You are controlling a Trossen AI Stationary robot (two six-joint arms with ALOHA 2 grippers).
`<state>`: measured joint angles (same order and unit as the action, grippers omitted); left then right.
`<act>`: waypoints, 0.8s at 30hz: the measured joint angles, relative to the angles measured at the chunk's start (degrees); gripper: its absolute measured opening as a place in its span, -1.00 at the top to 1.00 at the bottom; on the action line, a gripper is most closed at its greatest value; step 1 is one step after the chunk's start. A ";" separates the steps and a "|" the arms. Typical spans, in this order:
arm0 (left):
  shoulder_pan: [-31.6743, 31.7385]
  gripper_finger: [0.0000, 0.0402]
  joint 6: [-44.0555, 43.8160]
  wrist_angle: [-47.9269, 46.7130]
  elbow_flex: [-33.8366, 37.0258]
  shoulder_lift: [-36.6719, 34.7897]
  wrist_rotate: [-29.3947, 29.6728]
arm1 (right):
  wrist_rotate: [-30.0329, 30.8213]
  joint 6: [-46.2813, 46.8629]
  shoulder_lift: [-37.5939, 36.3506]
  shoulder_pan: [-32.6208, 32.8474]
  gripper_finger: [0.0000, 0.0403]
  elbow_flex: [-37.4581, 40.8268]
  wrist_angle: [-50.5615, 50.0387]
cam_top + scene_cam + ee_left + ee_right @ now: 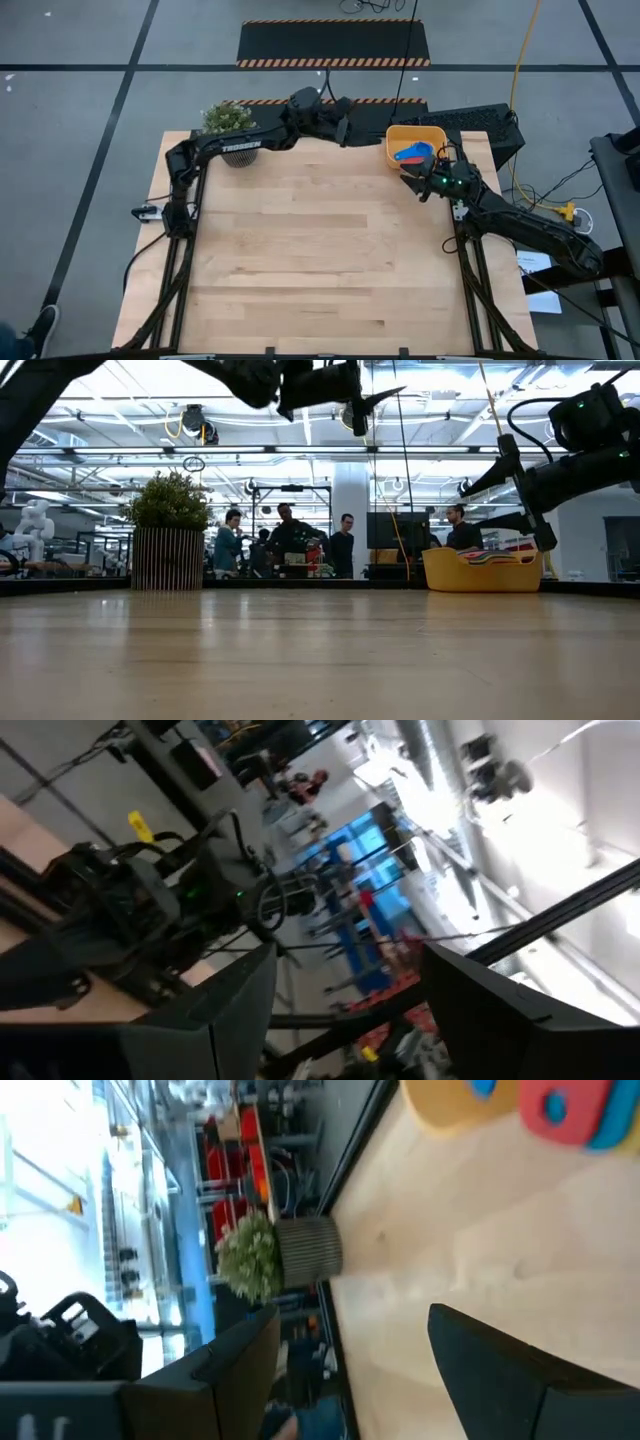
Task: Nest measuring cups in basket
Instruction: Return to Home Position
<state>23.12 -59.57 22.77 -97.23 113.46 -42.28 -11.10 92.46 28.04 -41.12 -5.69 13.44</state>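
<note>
**Task status:** judged near complete. The cups (412,153) lie nested inside the basket (415,129), which stands at 1 o'clock on the table (320,260), near the far edge. Blue and red show on top in the high view. The low view shows coloured edges just above the rim. The number of cups in the stack cannot be counted. No cup shows on the table outside the basket. Remaining work, as judged: withdraw both arms to rest. No further handling of the cups appears necessary.

**Surroundings, left to right:**
- Plant (227,120): at 11 o'clock, upright, near the far edge, well apart from the basket.
- Left arm (262,138): reaches from its base at 9 o'clock past the plant towards 12 o'clock. The left jaws are open and empty, held high above the table, between plant and basket.
- Right arm (520,225): reaches from 3 o'clock towards the basket. The right jaws are open and empty, raised off the table, just beside the basket's near wall at 2 o'clock.
- People (285,540): stand in the room beyond the table, well apart from both arms.

**Obstructions:** the right jaws sit closest to the basket wall, so a low withdrawal path could nudge it. The left arm passes just beside the plant pot, and a careless fold could tip it. The middle of the table offers free passage.
</note>
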 joint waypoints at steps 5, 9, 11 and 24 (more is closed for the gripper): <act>-1.83 -0.24 7.40 -8.98 0.00 -2.70 3.10 | -4.57 -0.19 -0.53 -0.01 -0.24 0.00 -0.38; -3.76 -0.24 9.45 -12.84 0.04 -4.43 8.05 | -10.08 -2.54 -0.51 -0.03 -0.24 0.00 -0.69; -4.75 -0.24 9.81 -14.87 0.04 -5.64 10.44 | -13.87 -5.52 -0.51 -0.03 -0.24 0.00 -0.21; -10.68 -0.24 25.67 -24.47 0.00 -9.94 15.43 | -40.49 -18.59 -0.77 -0.03 -0.01 0.00 15.19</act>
<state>12.44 -33.90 -1.70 -97.23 103.53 -26.85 -51.59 73.87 27.27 -41.15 -5.69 28.63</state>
